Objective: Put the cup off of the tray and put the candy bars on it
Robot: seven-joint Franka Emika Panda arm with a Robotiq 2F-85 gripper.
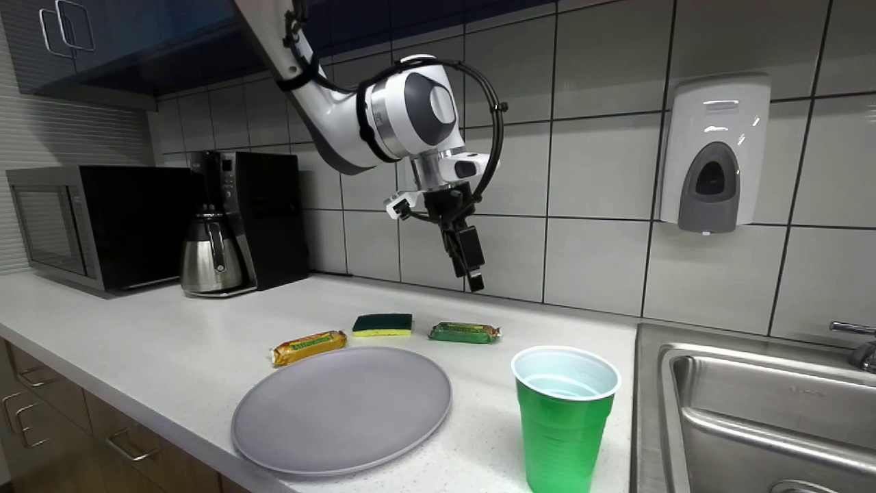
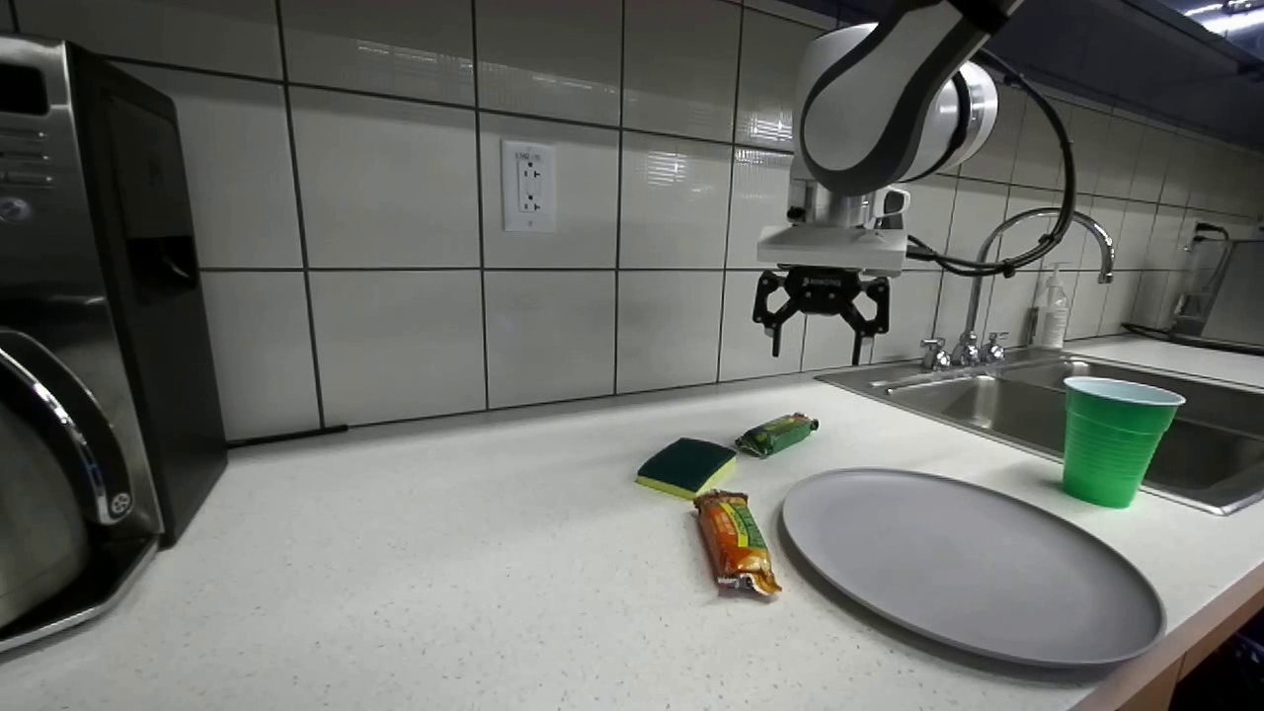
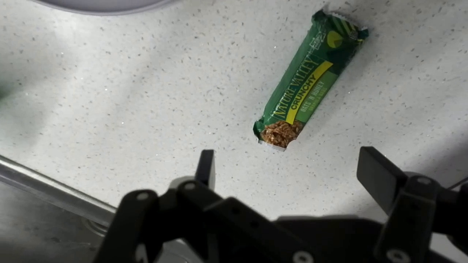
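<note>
The green cup [image 1: 567, 438] stands upright on the counter beside the sink, off the tray; it also shows in an exterior view [image 2: 1116, 449]. The round grey tray [image 1: 342, 411] is bare; it also shows in an exterior view [image 2: 973, 563] and at the wrist view's top edge [image 3: 109, 8]. The yellow-gold bar [image 1: 308, 347] lies beside the tray, also in an exterior view [image 2: 736, 543]. A green bar [image 3: 305, 82] lies on the counter, also in both exterior views [image 1: 465, 333] [image 2: 777, 434]. No other green bar shows. My gripper [image 2: 816, 346] is open and empty above the counter; its fingers [image 3: 286, 160] straddle bare counter short of the green bar.
A green and yellow sponge [image 1: 382, 324] lies between the two bars, also in an exterior view [image 2: 688, 467]. The steel sink [image 1: 674, 404] borders the counter. A coffee maker [image 1: 267, 219] and a microwave [image 1: 137, 226] stand against the tiled wall. A soap dispenser [image 1: 717, 150] hangs there.
</note>
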